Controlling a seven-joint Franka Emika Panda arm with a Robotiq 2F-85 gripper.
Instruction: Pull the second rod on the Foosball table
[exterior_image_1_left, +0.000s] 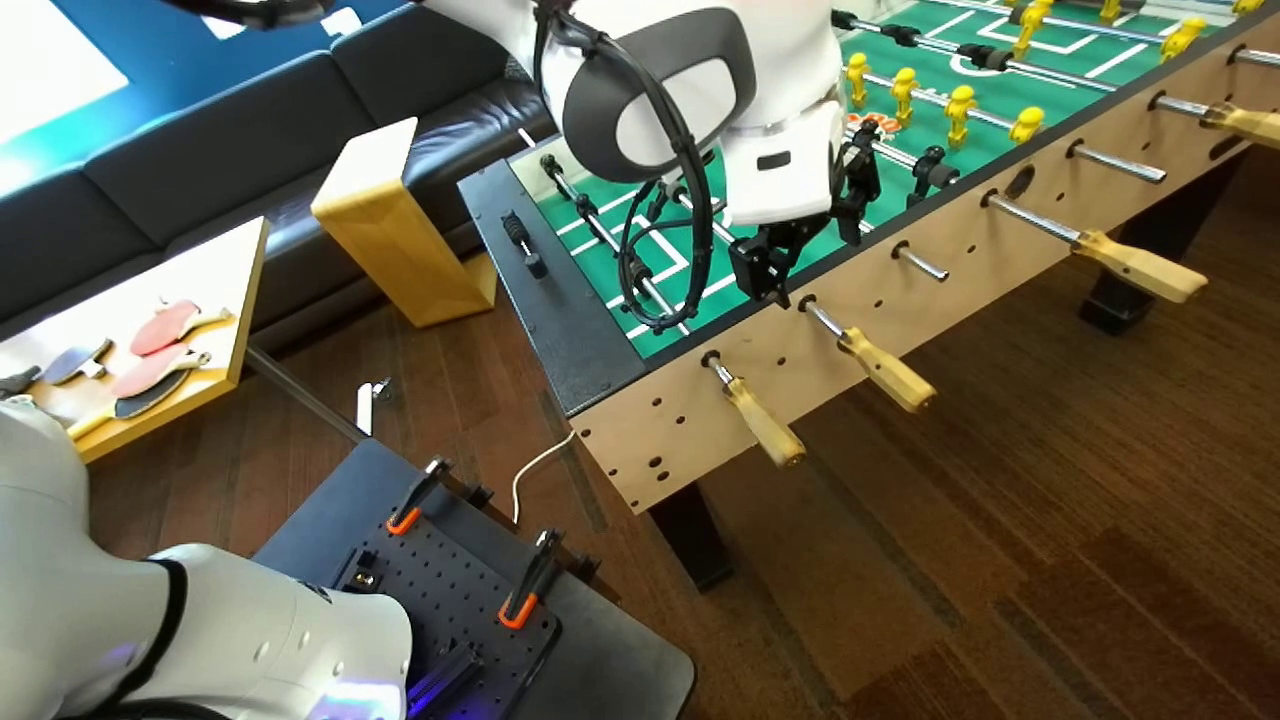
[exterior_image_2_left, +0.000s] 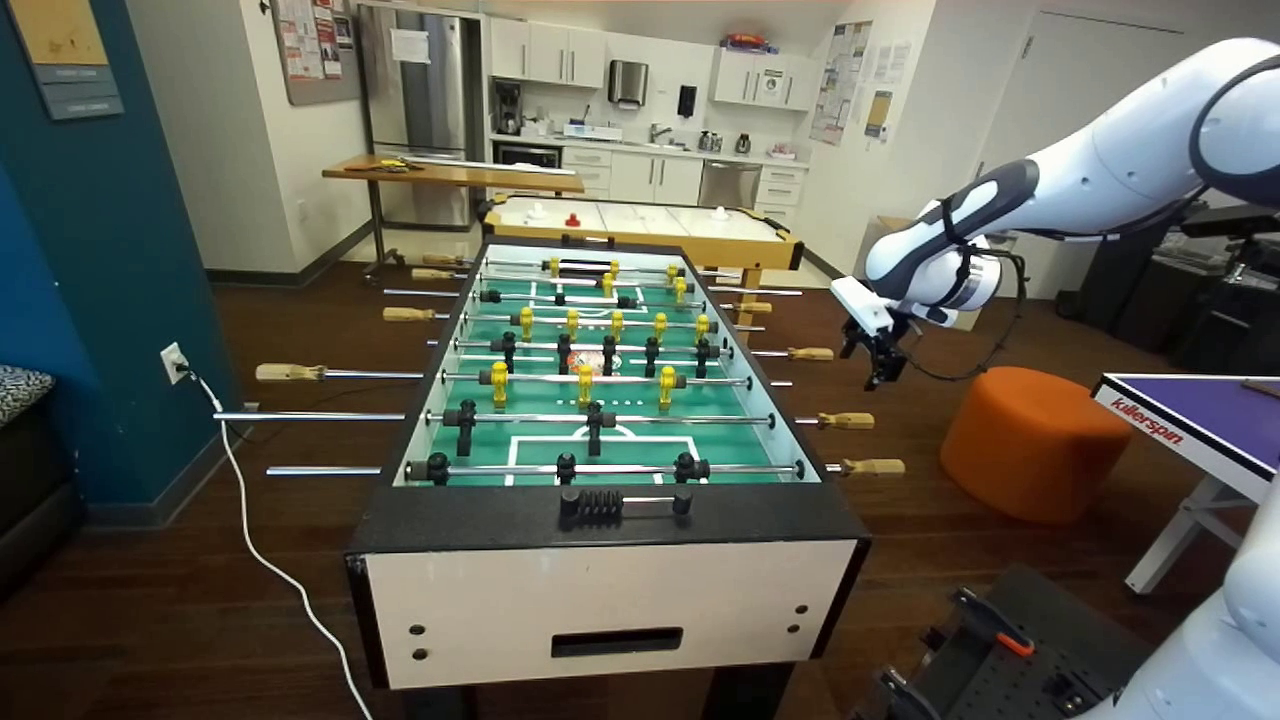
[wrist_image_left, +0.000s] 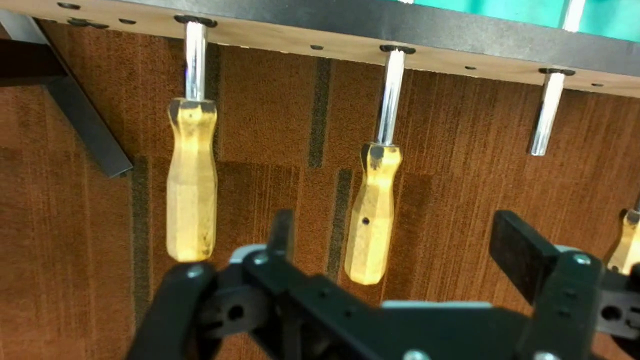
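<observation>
Inside the foosball table (exterior_image_2_left: 610, 590), rods (exterior_image_2_left: 630, 469) carry yellow and black players (exterior_image_2_left: 500, 385).

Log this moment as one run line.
black two-jaw gripper: open, empty | shiny metal second rod: projecting from tan table side | pale-yellow faceted wooden handle: appears between jaws in wrist view, ungripped | pull: awaiting grip

The second rod (wrist_image_left: 392, 97) is shiny metal, and its handle (wrist_image_left: 371, 215) looks like smooth wood. The gripper (wrist_image_left: 393, 224) looks dull; I can't tell if it is plastic or metal. The robot arm (exterior_image_2_left: 1110, 150) is smooth and a bit glossy. The couch (exterior_image_1_left: 230, 140) shines like leather. The stool (exterior_image_2_left: 1035, 445) looks like matt cloth. The fridge (exterior_image_2_left: 420, 110) is smooth metal, with paper (exterior_image_2_left: 410, 46) on it.
</observation>
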